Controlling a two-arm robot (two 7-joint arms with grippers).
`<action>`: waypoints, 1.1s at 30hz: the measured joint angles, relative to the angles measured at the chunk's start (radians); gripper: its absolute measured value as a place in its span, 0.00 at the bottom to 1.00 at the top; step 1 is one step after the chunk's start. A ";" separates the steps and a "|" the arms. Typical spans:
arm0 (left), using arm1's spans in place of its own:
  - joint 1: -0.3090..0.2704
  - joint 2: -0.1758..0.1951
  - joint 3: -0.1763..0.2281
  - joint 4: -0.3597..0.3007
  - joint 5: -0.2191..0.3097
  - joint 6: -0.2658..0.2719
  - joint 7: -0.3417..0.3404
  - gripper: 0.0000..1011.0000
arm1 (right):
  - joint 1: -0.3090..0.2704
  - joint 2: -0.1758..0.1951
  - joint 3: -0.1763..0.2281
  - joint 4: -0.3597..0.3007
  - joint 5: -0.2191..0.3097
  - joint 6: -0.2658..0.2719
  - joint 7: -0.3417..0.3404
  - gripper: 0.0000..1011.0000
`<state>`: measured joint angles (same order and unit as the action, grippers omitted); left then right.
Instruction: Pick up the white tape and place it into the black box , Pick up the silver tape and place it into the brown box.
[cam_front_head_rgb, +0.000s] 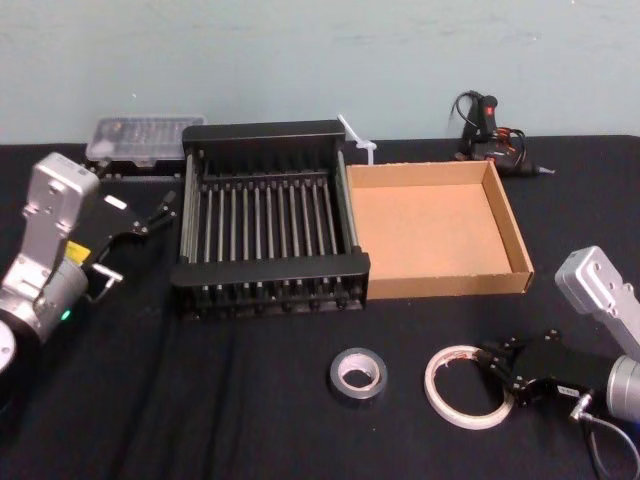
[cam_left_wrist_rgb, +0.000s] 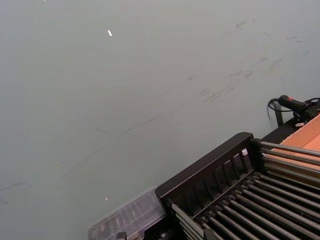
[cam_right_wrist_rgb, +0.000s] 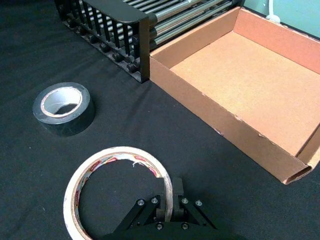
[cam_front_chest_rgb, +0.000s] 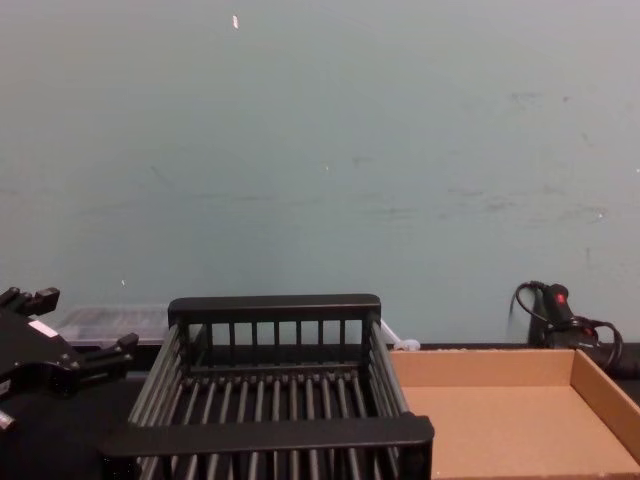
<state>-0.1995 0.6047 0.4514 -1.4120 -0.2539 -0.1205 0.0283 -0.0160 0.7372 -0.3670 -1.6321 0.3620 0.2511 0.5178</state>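
Note:
The white tape (cam_front_head_rgb: 431, 385) lies flat on the black cloth, front right of centre, its inner core printed red (cam_right_wrist_rgb: 120, 151). My right gripper (cam_front_head_rgb: 505, 368) is shut on its right-hand wall, one finger inside the ring and one outside (cam_right_wrist_rgb: 168, 195). The silver tape (cam_front_head_rgb: 358, 394) (cam_right_wrist_rgb: 65, 122) lies flat just left of it, untouched. Behind them the black box (cam_front_head_rgb: 270, 270) (cam_right_wrist_rgb: 120, 15) (cam_front_chest_rgb: 270, 435) stands against the brown box (cam_front_head_rgb: 430, 225) (cam_right_wrist_rgb: 250, 85) on its right; nothing lies in either. My left gripper (cam_front_head_rgb: 140, 238) (cam_front_chest_rgb: 88, 320) hangs open and raised, left of the black box.
A clear plastic case (cam_front_head_rgb: 135, 140) (cam_left_wrist_rgb: 130, 217) sits behind the black box's left corner. A black tool with cables (cam_front_head_rgb: 490, 130) (cam_front_chest_rgb: 560, 310) lies behind the brown box by the teal wall. A small white object (cam_front_head_rgb: 355, 135) pokes up between the boxes' far corners.

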 joint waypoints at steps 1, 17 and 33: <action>0.000 0.000 0.000 0.000 0.000 0.000 0.000 0.99 | 0.000 0.000 0.000 0.000 0.000 0.000 0.000 0.09; 0.000 0.000 0.000 0.000 0.000 0.000 0.000 0.99 | -0.005 0.005 0.011 -0.007 0.009 -0.054 0.019 0.09; 0.000 0.000 0.000 0.000 0.000 0.000 0.000 0.99 | 0.082 -0.033 0.016 0.022 0.000 -0.091 0.011 0.09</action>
<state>-0.1995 0.6047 0.4514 -1.4120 -0.2539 -0.1205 0.0283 0.0661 0.7042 -0.3515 -1.6100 0.3624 0.1599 0.5290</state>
